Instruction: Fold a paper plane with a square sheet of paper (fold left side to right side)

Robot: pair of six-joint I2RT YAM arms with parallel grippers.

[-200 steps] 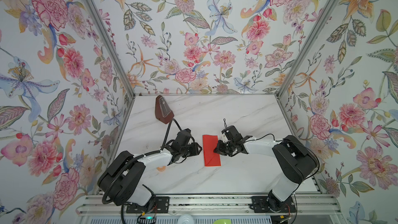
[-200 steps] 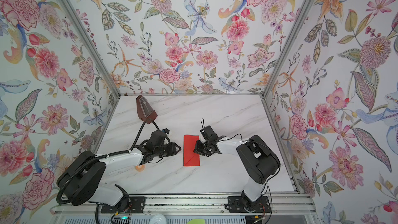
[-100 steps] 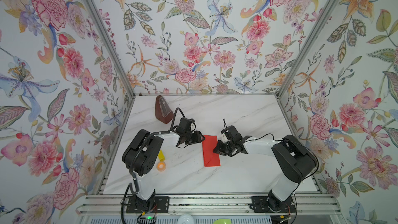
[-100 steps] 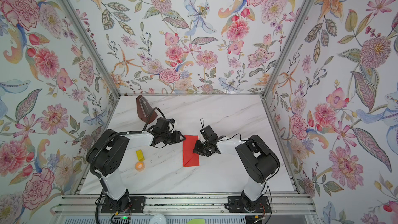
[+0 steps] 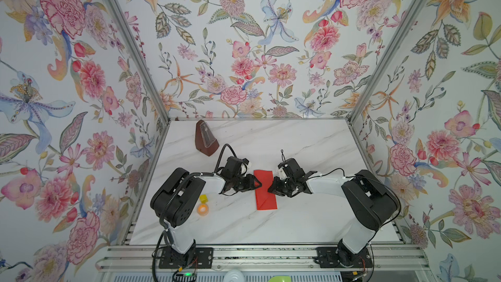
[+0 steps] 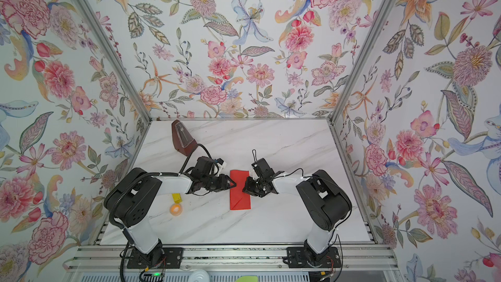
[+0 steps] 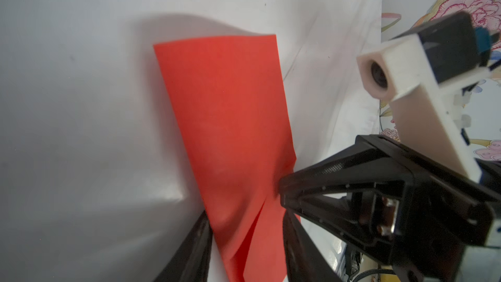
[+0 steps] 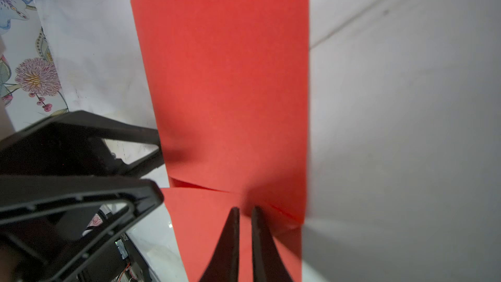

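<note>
Paper first: square sheet of paper (image 5: 265, 189), bright red, narrowed to a tall strip with a slanted flap at its near end, flat on the marble tabletop (image 5: 298, 221). Lies squarely between the two pincers, long edges crosswise to both reaches, met by both sets of tips.

Right pincer (image 5: 270, 189): jaws all but closed, only a thin slit between the fingertips (image 8: 230, 231), nothing clamped in that slit. Tips down on the strip just inside its right edge, close to the flap's border. Probably there as a hold-down, to stop sliding or springing open during work on the opposite side.

Left pincer (image 5: 259, 185): jaws roughly half apart, fingers (image 7: 195, 250) standing either side of a stretch of the strip's left edge, with red paper in the gap. No firm pinch visible; cannot tell about real pressure on the sheet. Looks placed to catch that left edge and carry it over toward the right pincer, in line with the left-to-right fold. Slight bulge in the paper just ahead of these fingers, plus a lifted far end with shadow beneath.

Well behind the left pincer, away from the strip: dark brown metronome (image 5: 206, 141) toward the back wall, small yellow block (image 5: 203, 198) and orange ring (image 5: 202, 209) close beside the forearm.
</note>
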